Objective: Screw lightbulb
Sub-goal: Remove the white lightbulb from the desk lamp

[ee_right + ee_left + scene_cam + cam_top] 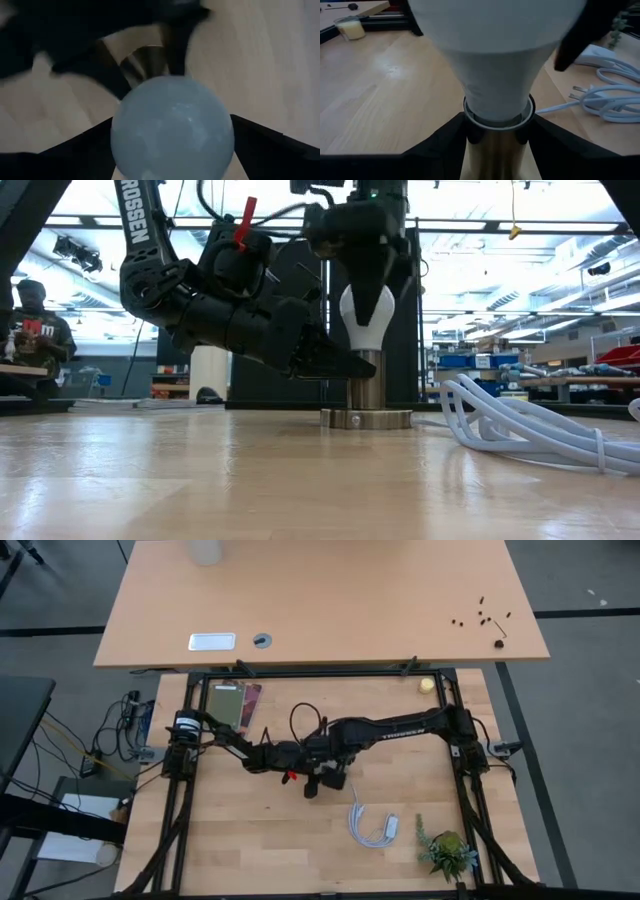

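Observation:
The frosted-white lightbulb (367,323) stands upright with its base in a metallic socket stem (367,388). The stem rises from a round flat disc (366,419) on the wooden table. My right gripper (367,288) comes down from above and is shut on the bulb's dome (172,132). My left gripper (335,365) slants in from the table's left and is shut on the socket stem just under the bulb (495,60). In the high view both grippers (318,770) meet at the table's middle and hide the bulb. My left gripper pinches the socket stem (496,152) between its two fingers (445,147), just below the bulb's neck. The fingers come slanting down from the table's left and lie across the stem. The socket stands upright with its disc on the table. My right gripper pinches the bulb's rounded dome (150,125) between its two fingers (270,147), one on each side. The fingers come from above, pointing down. The bulb stands upright with its base in the socket.
A coiled white cable with plug (372,828) lies right of the socket and shows in the low view (520,430). A small potted plant (447,852) stands near right, a candle (427,685) far right. A person (30,330) sits beyond the table.

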Robot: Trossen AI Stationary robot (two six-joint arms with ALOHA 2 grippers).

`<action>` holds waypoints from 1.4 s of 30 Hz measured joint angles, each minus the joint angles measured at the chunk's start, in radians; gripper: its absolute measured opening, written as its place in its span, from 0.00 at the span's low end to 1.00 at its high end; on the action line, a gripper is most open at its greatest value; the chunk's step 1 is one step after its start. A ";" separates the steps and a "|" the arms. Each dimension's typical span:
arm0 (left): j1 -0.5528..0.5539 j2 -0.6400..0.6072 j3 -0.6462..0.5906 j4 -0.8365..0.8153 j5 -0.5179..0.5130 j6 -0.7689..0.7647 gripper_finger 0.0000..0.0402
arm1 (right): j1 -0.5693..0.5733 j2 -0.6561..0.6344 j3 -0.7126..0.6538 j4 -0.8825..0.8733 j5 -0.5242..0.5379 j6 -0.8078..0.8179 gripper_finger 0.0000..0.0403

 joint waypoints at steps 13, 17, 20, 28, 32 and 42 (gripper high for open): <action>0.000 0.000 0.002 0.000 0.013 -0.007 0.50 | -0.012 0.000 0.000 -0.038 0.002 0.107 0.88; 0.002 0.000 0.002 0.004 0.006 -0.012 0.50 | -0.011 -0.001 0.001 -0.127 0.091 -0.047 0.88; 0.001 0.000 -0.001 -0.004 0.011 -0.004 0.50 | -0.012 -0.001 -0.001 -0.150 0.136 -0.182 0.88; -0.002 0.000 0.001 -0.019 0.017 0.003 0.50 | 0.019 -0.006 -0.001 -0.284 0.272 -0.205 0.87; -0.002 0.000 0.001 -0.022 0.016 0.003 0.50 | 0.080 -0.026 -0.002 -0.285 0.175 -0.105 0.87; -0.004 0.000 0.001 -0.020 0.009 0.002 0.50 | 0.297 -0.159 -0.123 -0.111 0.390 0.216 0.86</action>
